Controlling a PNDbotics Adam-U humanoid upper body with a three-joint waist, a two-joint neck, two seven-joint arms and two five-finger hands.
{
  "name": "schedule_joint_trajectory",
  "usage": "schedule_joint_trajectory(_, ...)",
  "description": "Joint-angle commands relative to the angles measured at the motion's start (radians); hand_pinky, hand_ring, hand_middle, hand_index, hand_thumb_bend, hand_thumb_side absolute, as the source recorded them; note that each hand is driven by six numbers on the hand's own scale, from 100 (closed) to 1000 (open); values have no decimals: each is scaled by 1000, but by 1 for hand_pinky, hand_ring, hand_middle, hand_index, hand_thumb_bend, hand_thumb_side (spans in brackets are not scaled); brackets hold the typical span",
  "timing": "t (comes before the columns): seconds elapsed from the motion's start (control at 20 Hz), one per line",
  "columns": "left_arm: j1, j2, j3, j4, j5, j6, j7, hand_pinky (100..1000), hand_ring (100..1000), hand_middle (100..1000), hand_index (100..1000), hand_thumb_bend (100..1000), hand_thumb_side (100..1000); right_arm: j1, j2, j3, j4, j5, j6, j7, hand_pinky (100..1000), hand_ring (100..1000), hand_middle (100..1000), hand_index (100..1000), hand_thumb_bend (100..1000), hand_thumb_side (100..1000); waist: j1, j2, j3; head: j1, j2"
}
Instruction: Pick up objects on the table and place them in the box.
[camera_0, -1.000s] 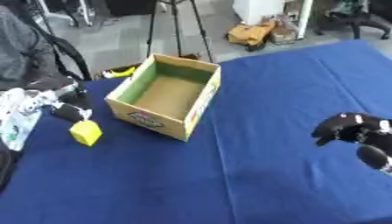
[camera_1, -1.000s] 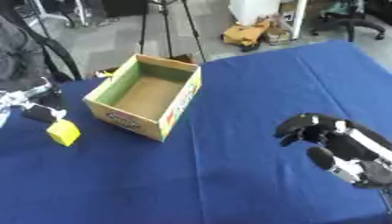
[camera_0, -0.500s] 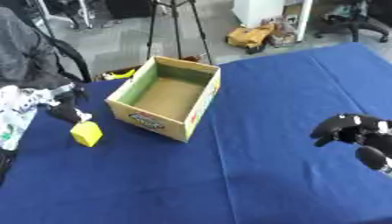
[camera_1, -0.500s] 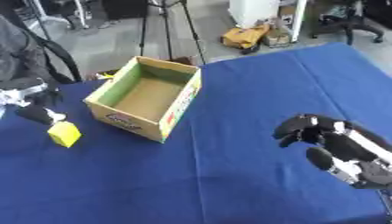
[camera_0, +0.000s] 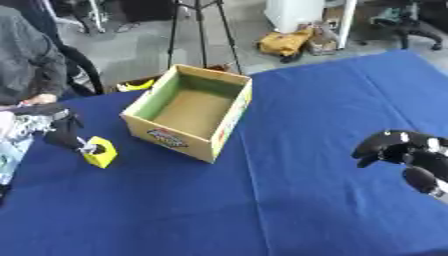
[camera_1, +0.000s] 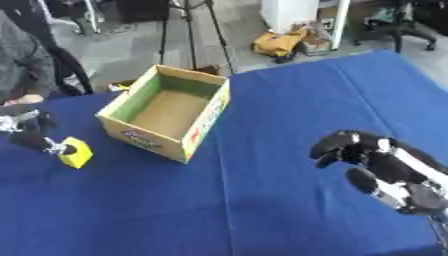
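A small yellow block (camera_0: 101, 152) lies on the blue table, left of an open cardboard box (camera_0: 190, 112) whose inside is bare. My left hand (camera_0: 64, 131) comes in from the left edge, and its fingertips (camera_0: 87, 147) touch the block's left side. I cannot make out whether its fingers are closed on the block. My right hand (camera_1: 350, 148) hovers over the cloth at the right, fingers curled, holding nothing.
The blue table (camera_0: 289, 200) runs to a far edge behind the box. A person in grey (camera_0: 26, 60) sits at the far left. Behind the table are a tripod (camera_0: 199, 25), a yellow bag (camera_0: 284, 41) and office chairs.
The picture has not shifted, so the head has not moved. My left hand has come closer to the yellow block and now touches it. The right hand stays put.
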Motion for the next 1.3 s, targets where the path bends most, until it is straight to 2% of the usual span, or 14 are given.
schedule_joint_trajectory(0.05, -10, 4, 14, 19, -20, 34, 31, 614, 559, 592, 772, 674, 563, -8, -14, -12, -9, -4, -3, -2, 719, 787, 742, 797, 289, 583, -6, -10, 0, -1, -1)
schedule_joint_trajectory(0.5, 6, -47, 18, 87, -22, 90, 132, 593, 533, 566, 747, 643, 550, -12, -11, -11, -8, -3, -2, 2, 720, 787, 742, 797, 288, 585, -5, -5, -7, 0, -4)
schedule_joint_trajectory(0.6, 6, -54, 17, 94, -19, 94, 150, 583, 522, 555, 735, 607, 532, -14, -11, -10, -9, -2, -3, 3, 720, 787, 742, 797, 288, 586, -5, -2, -9, 1, -5)
schedule_joint_trajectory(0.7, 6, -60, 15, 99, -15, 95, 169, 574, 512, 539, 719, 508, 474, -15, -11, -10, -9, -2, -3, 3, 720, 786, 742, 797, 287, 586, -4, -1, -11, 2, -6)
schedule_joint_trajectory(0.85, 5, -67, 13, 104, -13, 92, 207, 560, 484, 495, 664, 103, 261, -16, -11, -10, -9, -2, -3, 5, 720, 786, 742, 797, 287, 586, -4, 0, -14, 2, -6)
schedule_joint_trajectory(1.0, 2, -68, 12, 101, 10, 88, 246, 536, 445, 444, 600, 100, 225, -17, -11, -10, -8, -2, -3, 5, 720, 786, 742, 797, 287, 586, -4, 0, -15, 3, -6)
schedule_joint_trajectory(1.3, -33, -44, 8, 23, 52, 64, 288, 521, 424, 409, 552, 100, 251, -15, -13, -10, -7, -3, -4, 6, 720, 786, 741, 796, 286, 586, -3, -3, -15, 2, -4)
